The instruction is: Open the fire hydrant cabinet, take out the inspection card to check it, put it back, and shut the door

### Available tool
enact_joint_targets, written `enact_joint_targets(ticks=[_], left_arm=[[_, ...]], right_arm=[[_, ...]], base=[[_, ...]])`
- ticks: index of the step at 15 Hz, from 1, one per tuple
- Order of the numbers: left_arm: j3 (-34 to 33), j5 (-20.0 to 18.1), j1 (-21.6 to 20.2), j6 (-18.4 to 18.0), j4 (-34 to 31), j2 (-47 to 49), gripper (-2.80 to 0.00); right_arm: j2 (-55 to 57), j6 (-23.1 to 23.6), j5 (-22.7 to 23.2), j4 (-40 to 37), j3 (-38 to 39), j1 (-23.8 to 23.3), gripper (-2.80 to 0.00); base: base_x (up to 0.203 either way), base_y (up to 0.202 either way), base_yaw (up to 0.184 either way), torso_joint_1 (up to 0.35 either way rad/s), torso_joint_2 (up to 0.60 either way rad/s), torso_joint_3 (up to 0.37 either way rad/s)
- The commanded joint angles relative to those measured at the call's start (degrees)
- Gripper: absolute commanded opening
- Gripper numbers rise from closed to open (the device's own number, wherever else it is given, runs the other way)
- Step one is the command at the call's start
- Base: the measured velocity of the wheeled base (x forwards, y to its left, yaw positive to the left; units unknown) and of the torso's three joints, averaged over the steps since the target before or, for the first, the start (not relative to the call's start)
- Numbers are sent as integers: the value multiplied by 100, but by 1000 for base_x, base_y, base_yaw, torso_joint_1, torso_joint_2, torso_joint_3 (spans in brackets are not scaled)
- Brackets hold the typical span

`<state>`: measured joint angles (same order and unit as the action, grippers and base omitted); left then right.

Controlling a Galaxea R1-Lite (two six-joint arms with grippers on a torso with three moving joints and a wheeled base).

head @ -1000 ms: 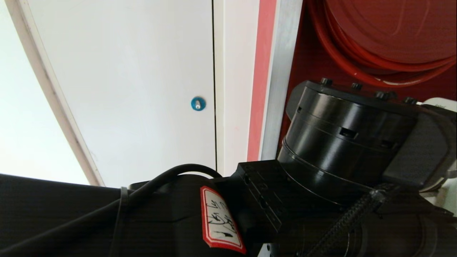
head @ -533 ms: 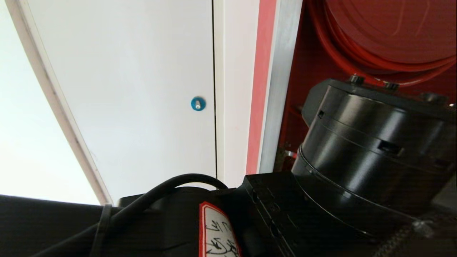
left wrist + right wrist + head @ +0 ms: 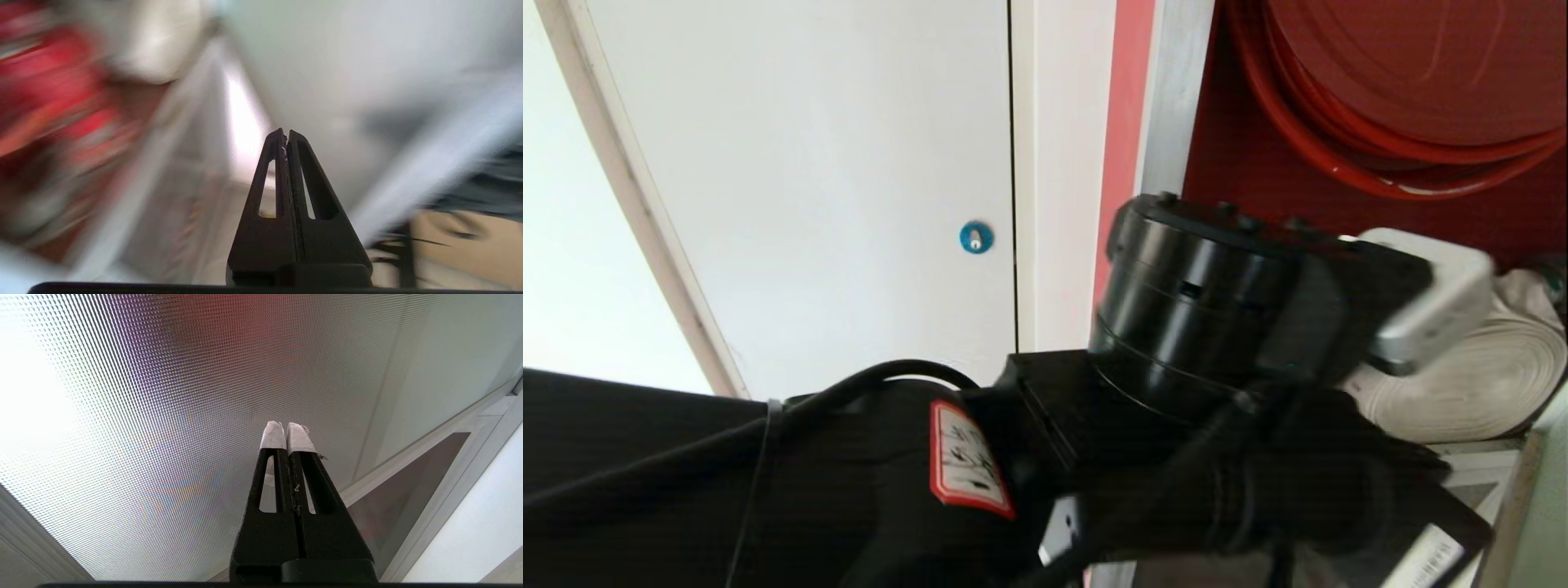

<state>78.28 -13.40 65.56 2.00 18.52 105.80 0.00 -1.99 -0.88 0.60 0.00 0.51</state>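
The fire hydrant cabinet [image 3: 1168,98] stands open, showing its red interior, the red hose reel [image 3: 1405,73] and the white rolled hose [image 3: 1462,384]. My left arm [image 3: 1201,310] reaches across the lower head view towards the cabinet's bottom right, and its fingers are hidden there. In the left wrist view the left gripper [image 3: 286,134] is shut and empty, with the red interior [image 3: 49,90] blurred beside it. The right gripper [image 3: 288,426] is shut and empty, its white-taped tips pointing at a patterned glass panel [image 3: 163,396] in a silver frame. The inspection card is out of view.
A plain white door [image 3: 833,204] with a blue round lock [image 3: 976,237] is left of the cabinet, past a pink-red strip [image 3: 1123,122]. A silver frame bar [image 3: 408,465] crosses behind the right gripper. A white wall [image 3: 470,522] lies beyond it.
The left arm's wrist swung right, then back left and farther from the head camera, uncovering the white rolled hose. The background has not shifted.
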Motion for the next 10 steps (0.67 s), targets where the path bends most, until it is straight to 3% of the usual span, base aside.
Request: enact_joint_targets(ticks=[1, 6, 10], left_arm=[[-242, -15, -627, 1, 12, -118, -280], [-1555, -50, -2126, -42, 142, -941, -280], [-3004, -127, -3460, -58, 773, -1888, -280]], right_arm=[[9, -2, 0, 2, 18, 2, -280], [9, -3, 0, 2, 18, 2, -280], [9, 1, 0, 2, 18, 2, -280]], base=[[0, 0, 0, 0, 0, 0], [0, 0, 0, 0, 0, 0], [0, 0, 0, 0, 0, 0]])
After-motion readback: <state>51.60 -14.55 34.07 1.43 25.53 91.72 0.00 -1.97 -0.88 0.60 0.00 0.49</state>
